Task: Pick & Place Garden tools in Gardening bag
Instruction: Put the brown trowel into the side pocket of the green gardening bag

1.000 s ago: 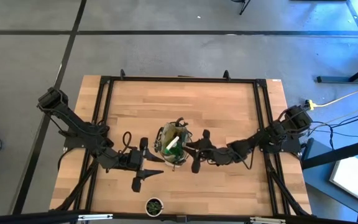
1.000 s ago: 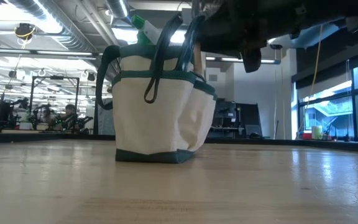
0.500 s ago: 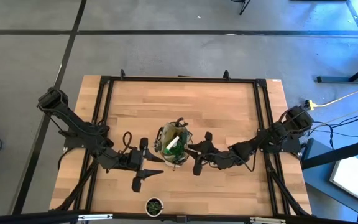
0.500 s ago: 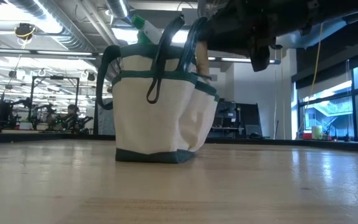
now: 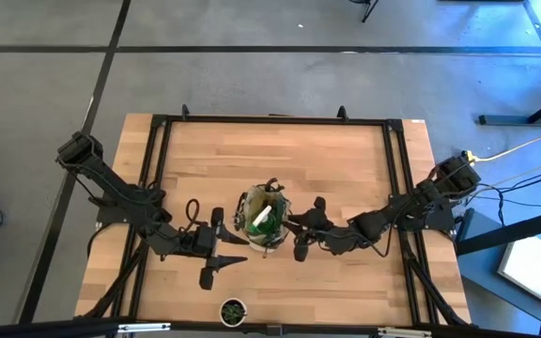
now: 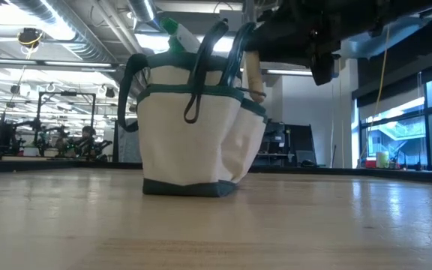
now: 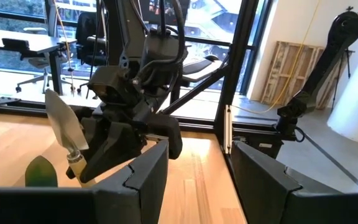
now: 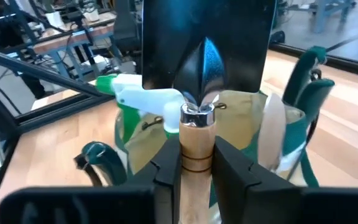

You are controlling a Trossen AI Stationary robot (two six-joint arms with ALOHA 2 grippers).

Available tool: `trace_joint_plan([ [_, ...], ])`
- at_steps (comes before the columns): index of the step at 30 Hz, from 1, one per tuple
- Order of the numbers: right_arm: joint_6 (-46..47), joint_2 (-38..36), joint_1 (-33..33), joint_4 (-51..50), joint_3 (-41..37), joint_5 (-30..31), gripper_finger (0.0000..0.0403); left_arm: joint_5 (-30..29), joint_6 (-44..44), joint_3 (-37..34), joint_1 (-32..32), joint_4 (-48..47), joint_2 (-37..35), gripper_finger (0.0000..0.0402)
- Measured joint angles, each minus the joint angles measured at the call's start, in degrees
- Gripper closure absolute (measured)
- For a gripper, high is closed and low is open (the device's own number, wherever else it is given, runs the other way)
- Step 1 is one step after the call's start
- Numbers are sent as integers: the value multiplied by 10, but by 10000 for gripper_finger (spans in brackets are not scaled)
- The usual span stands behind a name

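Currently your left gripper waits open on the table's left, empty. At centre stands the gardening bag, a spray bottle already inside. On its right, your right gripper clamps a trowel by the handle; lower carelessly and the blade could snag the rim, tipping the bag.

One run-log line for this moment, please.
right claw: shut on trowel, beside gardening bag | left claw: open, empty, other side of bag | spray bottle: in bag
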Motion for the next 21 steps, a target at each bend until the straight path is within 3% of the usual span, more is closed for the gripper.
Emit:
trace_joint_plan([
  [15, 69, 2, -12, -65, 0, -20, 337, -2, 0, 0, 1, 0, 0, 231],
  [21, 68, 19, -12, -32, 0, 0, 338, -2, 0, 0, 1, 0, 0, 231],
])
